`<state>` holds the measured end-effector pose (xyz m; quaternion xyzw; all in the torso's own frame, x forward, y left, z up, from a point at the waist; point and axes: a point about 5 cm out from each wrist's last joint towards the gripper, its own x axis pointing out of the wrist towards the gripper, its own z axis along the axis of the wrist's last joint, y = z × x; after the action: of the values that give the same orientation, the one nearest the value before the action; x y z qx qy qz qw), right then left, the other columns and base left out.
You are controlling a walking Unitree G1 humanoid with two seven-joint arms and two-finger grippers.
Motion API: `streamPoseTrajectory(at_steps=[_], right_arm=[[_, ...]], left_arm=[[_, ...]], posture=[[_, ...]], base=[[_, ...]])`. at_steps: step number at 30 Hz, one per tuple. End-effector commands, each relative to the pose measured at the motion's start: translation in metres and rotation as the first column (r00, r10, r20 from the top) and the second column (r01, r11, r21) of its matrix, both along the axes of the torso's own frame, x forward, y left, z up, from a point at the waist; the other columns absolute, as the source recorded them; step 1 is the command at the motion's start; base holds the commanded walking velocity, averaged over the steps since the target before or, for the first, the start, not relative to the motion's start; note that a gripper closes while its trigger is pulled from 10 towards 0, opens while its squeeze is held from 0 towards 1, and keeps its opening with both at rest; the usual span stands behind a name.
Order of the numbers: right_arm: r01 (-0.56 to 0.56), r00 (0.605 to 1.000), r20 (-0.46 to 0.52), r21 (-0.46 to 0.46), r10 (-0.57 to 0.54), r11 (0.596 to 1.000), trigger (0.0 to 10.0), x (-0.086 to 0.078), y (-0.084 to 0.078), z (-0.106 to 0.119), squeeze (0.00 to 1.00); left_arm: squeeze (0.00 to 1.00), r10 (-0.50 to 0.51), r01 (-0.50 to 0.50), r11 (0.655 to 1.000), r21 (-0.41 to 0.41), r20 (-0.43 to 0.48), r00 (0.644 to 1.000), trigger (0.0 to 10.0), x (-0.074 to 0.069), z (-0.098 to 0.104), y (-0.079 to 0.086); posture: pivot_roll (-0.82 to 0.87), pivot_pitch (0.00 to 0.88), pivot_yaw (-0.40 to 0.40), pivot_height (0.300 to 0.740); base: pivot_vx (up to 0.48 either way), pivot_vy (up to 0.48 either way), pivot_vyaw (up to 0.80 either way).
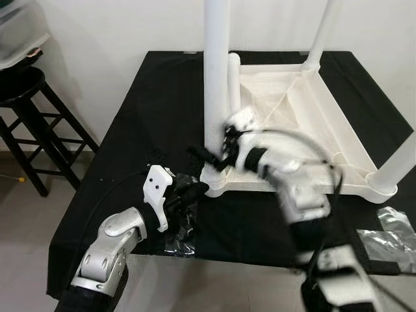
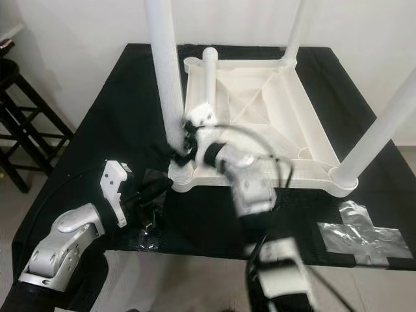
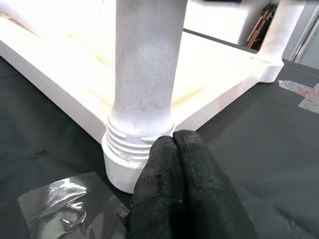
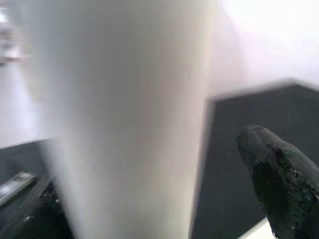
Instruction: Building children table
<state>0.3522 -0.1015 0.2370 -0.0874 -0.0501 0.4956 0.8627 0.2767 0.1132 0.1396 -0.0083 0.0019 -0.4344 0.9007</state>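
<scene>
Left gripper is hovering over the black cloth with its fingers pressed together and holding nothing, tips just beside the near-left corner socket of the upturned white table. From the head views, the table is lying top-down on the cloth, three legs standing upright and a fourth, loose leg lying inside the frame. Near leg is rising from that corner socket, its long axis vertical. Right gripper is reaching across to the foot of this leg — blurred, so whether its fingers are spread or clamped I cannot tell. Crumpled plastic wrap is lying under the left arm, and more wrap is sitting at the cloth's right edge. A black stool is standing off to the left.

In the left wrist view, the closed fingertips are touching the threaded collar where the leg enters its socket.

In the right wrist view, the leg is looming close beside one dark finger.

Both grippers are at the same joint — the right looks the nearer to the leg itself.
</scene>
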Motion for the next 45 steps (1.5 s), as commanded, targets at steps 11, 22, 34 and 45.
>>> streamPoseTrajectory(at_steps=[11,22,34,45], right_arm=[[-0.281,0.953,-0.136,-0.056,0.271,0.958,0.0,0.008,-0.017,-0.010,0.00],[-0.279,0.950,-0.176,-0.112,0.257,0.954,0.0,0.011,-0.051,-0.020,0.00],[0.170,0.934,-0.284,-0.178,-0.216,0.969,0.0,-0.017,-0.054,-0.095,0.00],[0.542,0.760,-0.259,-0.253,-0.596,0.802,2.0,-0.039,-0.052,-0.097,0.00]], left_arm=[[0.00,-0.007,0.006,1.000,0.025,0.010,1.000,10.0,-0.005,-0.003,0.001],[0.00,-0.012,0.008,0.998,0.058,0.069,0.998,10.0,-0.023,-0.001,0.012],[0.00,-0.001,-0.003,0.998,0.066,0.060,0.998,10.0,-0.065,-0.003,0.022],[0.00,0.044,-0.049,0.997,0.062,0.080,0.996,10.0,-0.078,-0.006,0.023]], posture=[[0.06,0.100,0.014,0.740],[0.06,0.109,0.037,0.740],[0.06,0.143,0.010,0.740],[0.04,0.119,0.016,0.740]], base=[[0.000,0.000,0.00],[0.000,0.000,0.00],[0.000,0.000,0.00],[0.000,0.000,0.00]])
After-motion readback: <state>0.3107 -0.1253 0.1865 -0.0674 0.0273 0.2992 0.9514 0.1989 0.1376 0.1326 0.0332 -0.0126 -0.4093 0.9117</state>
